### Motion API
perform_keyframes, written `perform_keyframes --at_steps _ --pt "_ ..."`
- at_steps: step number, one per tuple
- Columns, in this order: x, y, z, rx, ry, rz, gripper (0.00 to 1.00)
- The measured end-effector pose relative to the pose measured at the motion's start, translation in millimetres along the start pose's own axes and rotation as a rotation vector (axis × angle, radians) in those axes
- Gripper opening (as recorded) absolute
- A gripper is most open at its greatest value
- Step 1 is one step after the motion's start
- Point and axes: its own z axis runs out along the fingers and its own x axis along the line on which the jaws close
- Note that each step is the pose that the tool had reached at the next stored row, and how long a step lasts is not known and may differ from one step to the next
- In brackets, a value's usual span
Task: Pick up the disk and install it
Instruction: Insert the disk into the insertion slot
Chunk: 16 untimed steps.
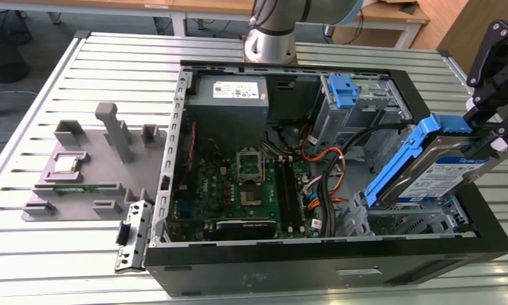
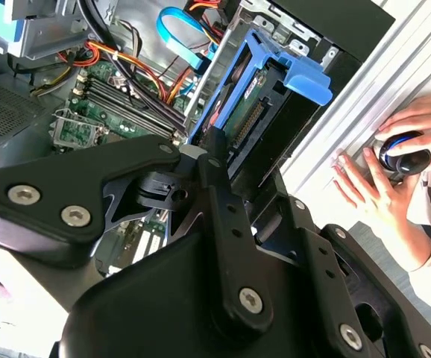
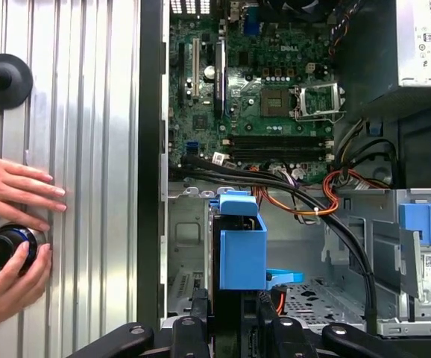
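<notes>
Nearest in the exterior view is the black front wall of the open computer case [image 1: 322,267], lying on the slatted metal table [image 1: 67,254]. Just behind that wall, in the case's corner on the exterior view's right, sits the silver drive cage [image 1: 406,222]. Right over it is the disk [image 1: 432,178], in its blue carrier with the label facing sideways. It is tilted, with its low end dipping into the case; whether it touches the cage is unclear. The gripper [image 1: 484,147] has its black fingers clamped on the disk's raised end, and in the second wrist view they [image 2: 214,160] pinch the drive's edge.

Further in, the green motherboard [image 1: 236,190] covers the case floor. Towards the table's edge on the exterior view's left stands a grey fixture [image 1: 93,171]. At the case's far wall are the power supply [image 1: 228,92] and, beside it, a bare blue bracket [image 1: 343,92] in the upper bay. Beyond that is the arm's base [image 1: 269,41].

In the first wrist view, a person's hands [image 3: 18,194] rest on the table beside the case, holding a round black-and-blue object [image 3: 7,248].
</notes>
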Motion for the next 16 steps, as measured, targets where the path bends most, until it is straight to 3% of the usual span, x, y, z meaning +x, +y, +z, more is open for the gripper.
perform_keyframes --at_steps 16 --pt "0.2 -0.2 3.8 0.0000 -0.0009 0.000 0.35"
